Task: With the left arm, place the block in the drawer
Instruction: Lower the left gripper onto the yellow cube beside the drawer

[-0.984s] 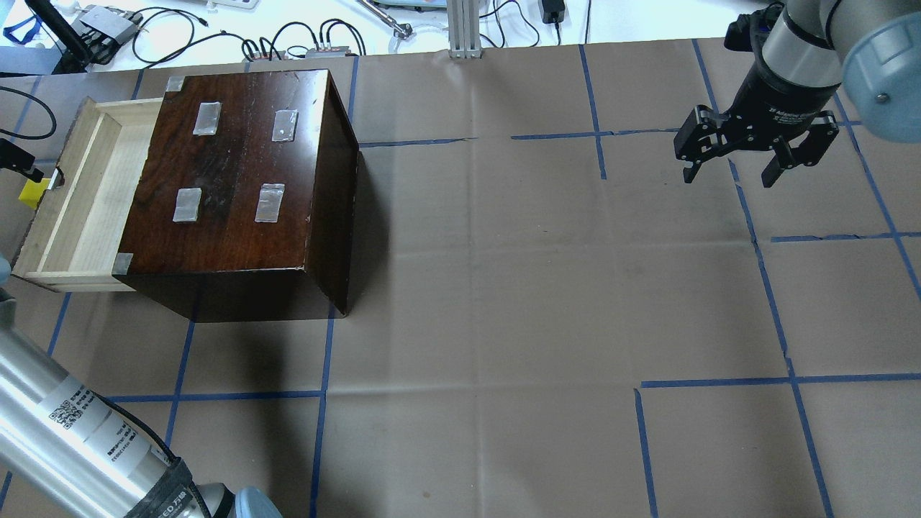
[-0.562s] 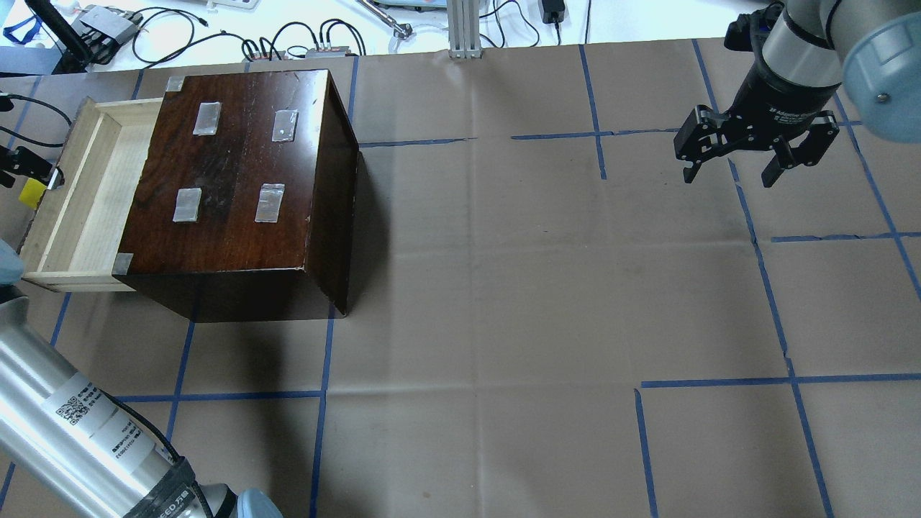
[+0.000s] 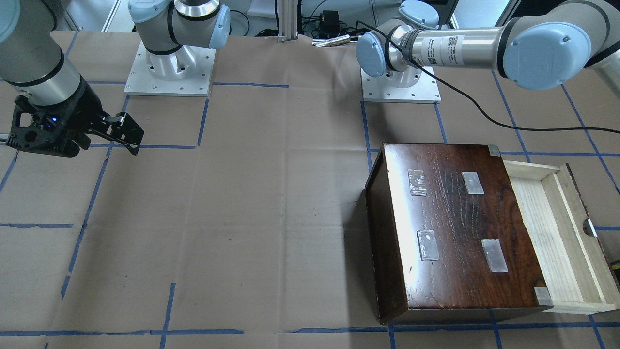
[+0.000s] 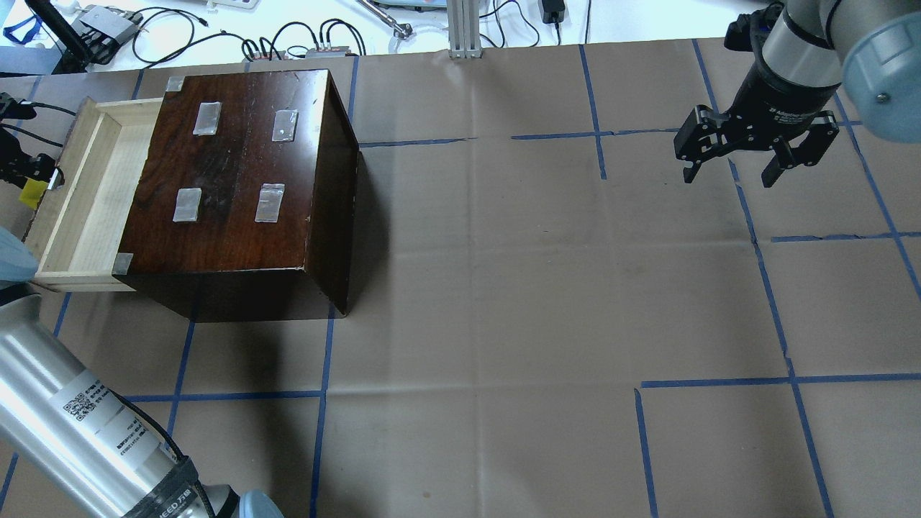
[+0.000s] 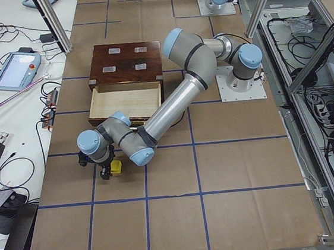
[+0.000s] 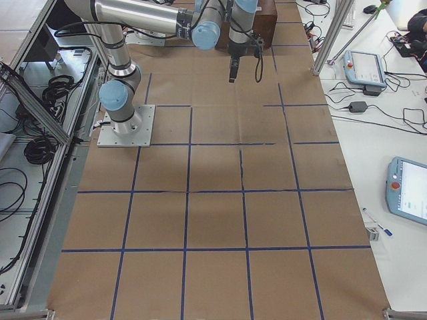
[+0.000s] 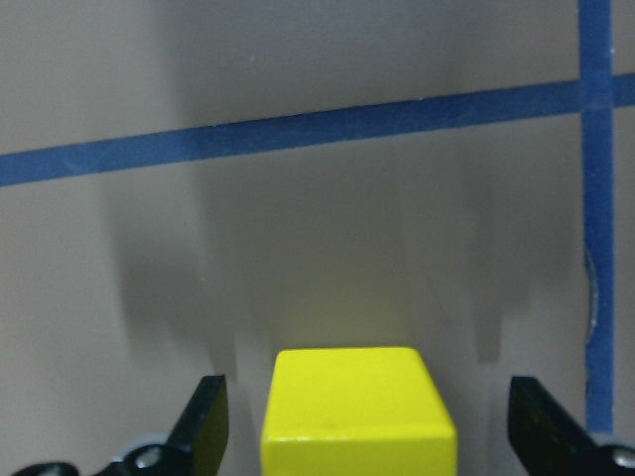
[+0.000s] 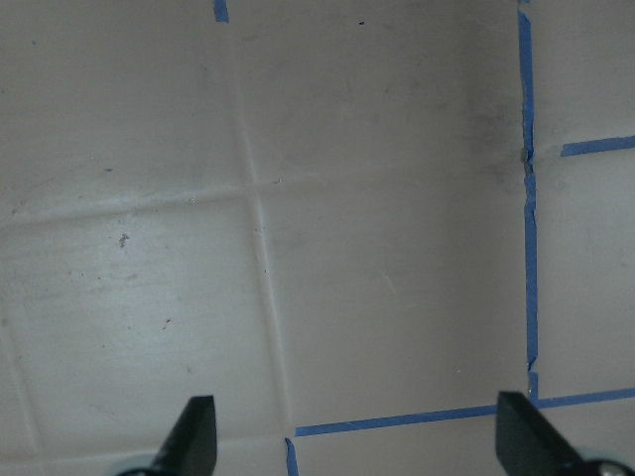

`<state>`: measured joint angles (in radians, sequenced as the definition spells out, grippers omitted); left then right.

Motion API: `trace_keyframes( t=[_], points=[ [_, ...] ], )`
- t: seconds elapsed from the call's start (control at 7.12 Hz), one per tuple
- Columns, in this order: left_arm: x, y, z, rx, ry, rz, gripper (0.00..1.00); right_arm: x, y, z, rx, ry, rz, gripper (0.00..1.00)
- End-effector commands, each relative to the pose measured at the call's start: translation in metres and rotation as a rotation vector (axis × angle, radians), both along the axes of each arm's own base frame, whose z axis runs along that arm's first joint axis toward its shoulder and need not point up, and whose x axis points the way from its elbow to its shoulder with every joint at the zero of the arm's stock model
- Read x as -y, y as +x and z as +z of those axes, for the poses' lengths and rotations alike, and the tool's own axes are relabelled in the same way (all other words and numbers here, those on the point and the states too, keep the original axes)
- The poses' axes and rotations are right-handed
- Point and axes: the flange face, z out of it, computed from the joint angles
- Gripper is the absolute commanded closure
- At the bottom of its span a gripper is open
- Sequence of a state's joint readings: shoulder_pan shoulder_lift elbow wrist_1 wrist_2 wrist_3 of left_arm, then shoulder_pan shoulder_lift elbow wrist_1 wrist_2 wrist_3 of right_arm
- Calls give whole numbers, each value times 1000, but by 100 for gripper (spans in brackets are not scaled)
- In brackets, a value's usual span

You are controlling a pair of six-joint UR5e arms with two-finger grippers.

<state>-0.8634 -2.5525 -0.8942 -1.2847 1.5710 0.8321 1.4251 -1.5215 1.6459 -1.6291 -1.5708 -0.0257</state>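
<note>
Left pincer (image 7: 368, 436) is spread wide, one finger either side of the block (image 7: 354, 402), with clear gaps on both sides, so nothing is pinched yet. From where I'm watching that looks like the set-up for a grab: the fingers are squared to two flat faces of the cube, so pressing together should catch it evenly rather than spin it.

The block sits on the worktop (image 4: 504, 288) well in from the edge at the robot's left end, near the notched front of the drawer (image 4: 90, 205) but apart from it and outside it. The drawer is pulled well out of the dark box (image 4: 237, 165) toward that same edge, its pale floor bare. I'd say that is why the left arm (image 4: 65, 424) has the job: the carry is a lift over the drawer's front wall and a little way in.

Right pincer (image 4: 729, 178) hangs with its fingers spread and holding nothing over plain paper well in from the edge at the robot's right end, well apart from box and block. I take it as parked there to leave the other arm room.
</note>
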Motion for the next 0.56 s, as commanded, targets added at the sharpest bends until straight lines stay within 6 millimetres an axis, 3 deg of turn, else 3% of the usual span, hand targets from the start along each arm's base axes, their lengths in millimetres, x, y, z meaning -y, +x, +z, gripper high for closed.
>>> trace_keyframes(
  t=[0.0,0.14,0.42],
  points=[
    [0,0,-3,4,7,-4,40,0,0,0,0,0,0,0],
    [-1,1,-2,7,7,-13,65,0,0,0,0,0,-1,0],
    [-3,2,7,24,20,-41,88,0,0,1,0,-2,0,0]
  ],
)
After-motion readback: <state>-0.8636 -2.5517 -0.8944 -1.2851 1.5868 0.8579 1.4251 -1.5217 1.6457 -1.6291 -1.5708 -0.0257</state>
